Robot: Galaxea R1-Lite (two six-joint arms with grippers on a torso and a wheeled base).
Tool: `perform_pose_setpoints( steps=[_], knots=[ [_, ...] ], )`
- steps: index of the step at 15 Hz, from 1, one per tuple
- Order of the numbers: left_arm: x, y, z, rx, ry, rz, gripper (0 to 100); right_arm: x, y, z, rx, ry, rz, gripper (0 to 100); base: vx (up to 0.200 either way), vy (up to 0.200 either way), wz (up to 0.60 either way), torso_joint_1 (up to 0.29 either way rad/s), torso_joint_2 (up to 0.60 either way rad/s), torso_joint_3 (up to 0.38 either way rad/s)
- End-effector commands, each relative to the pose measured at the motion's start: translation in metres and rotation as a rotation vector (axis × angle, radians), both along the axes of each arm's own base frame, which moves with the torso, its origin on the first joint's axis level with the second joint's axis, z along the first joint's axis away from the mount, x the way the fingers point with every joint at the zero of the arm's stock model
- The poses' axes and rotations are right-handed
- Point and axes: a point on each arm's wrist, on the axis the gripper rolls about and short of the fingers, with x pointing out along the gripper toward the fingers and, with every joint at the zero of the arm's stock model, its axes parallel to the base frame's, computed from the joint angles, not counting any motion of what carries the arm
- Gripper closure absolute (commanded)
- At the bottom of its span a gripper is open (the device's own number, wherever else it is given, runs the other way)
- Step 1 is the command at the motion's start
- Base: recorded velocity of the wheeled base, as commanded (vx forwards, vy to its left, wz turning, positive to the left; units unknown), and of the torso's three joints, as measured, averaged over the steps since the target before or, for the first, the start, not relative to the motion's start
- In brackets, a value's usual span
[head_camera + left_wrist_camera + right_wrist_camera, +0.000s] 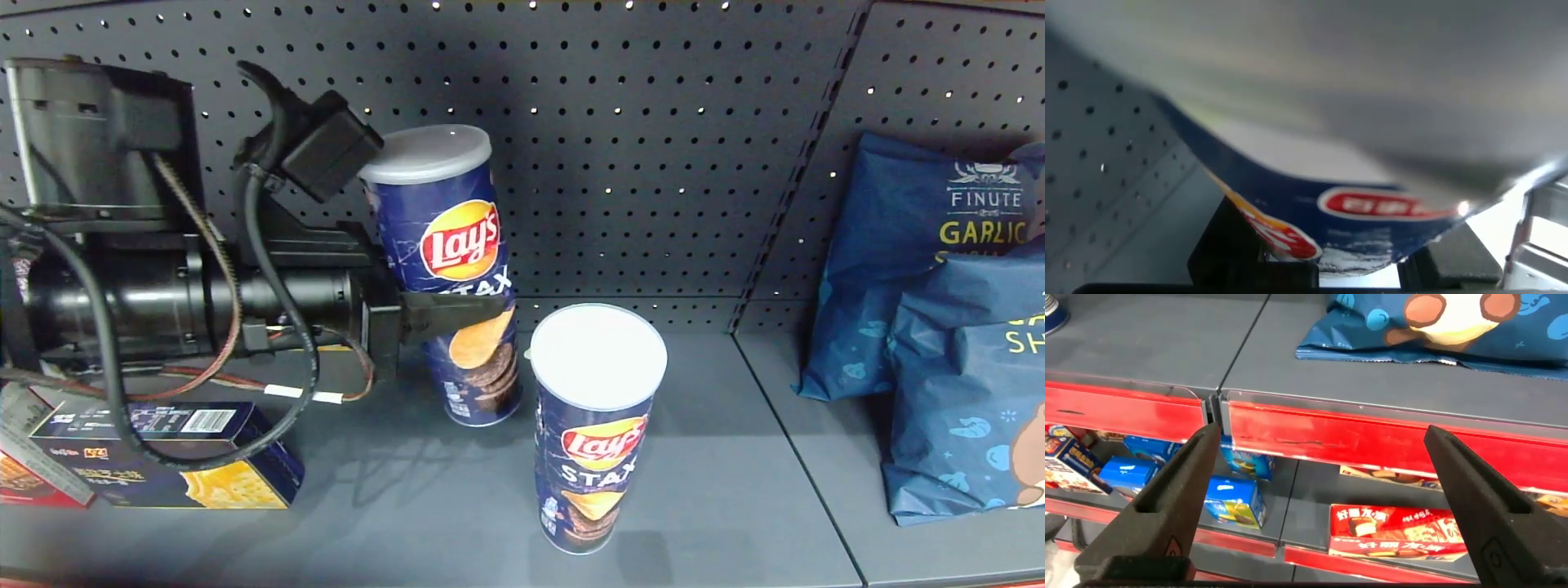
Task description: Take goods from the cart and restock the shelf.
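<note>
Blurred can (1315, 204) up close; snack bags (963, 367) cropped, rt edge

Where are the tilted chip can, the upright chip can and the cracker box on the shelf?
tilted chip can (460, 241), head view, on its red and yellow logo.
upright chip can (598, 355), head view, on its white lid.
cracker box (245, 490), head view, on its pictured front face.

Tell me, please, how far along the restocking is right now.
Done: one chip can stands upright on the shelf. In hand: the left gripper is shut on a second can, tilted, its base at or just above the shelf deck. Left: set it upright and release; the right gripper is open and empty, so likely another fetch.
</note>
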Motion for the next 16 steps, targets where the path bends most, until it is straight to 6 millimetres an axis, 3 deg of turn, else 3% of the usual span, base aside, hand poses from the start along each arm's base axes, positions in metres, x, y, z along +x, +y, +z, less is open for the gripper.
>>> perform_pose_setpoints(
  steps=[1, 5, 10, 16],
  knots=[
    [0.030, -0.012, -0.017, 0.035, 0.031, 0.000, 100, 0.000, 0.000, 0.000, -0.001, 0.003, 0.001, 0, 0.000, 0.000, 0.00, 0.000, 0.00, 0.000],
    [0.070, -0.010, -0.031, 0.065, -0.004, -0.062, 100, 0.000, 0.000, 0.000, -0.001, 0.003, -0.001, 0, 0.000, 0.000, 0.00, 0.000, 0.00, 0.000],
    [0.100, -0.024, -0.040, 0.060, -0.034, -0.074, 100, 0.000, 0.000, 0.000, -0.001, 0.003, 0.001, 0, 0.000, 0.000, 0.00, 0.000, 0.00, 0.000],
    [0.112, -0.039, -0.047, 0.057, -0.038, -0.100, 100, 0.000, 0.000, 0.000, -0.001, 0.003, -0.001, 0, 0.000, 0.000, 0.00, 0.000, 0.00, 0.000]
  ],
)
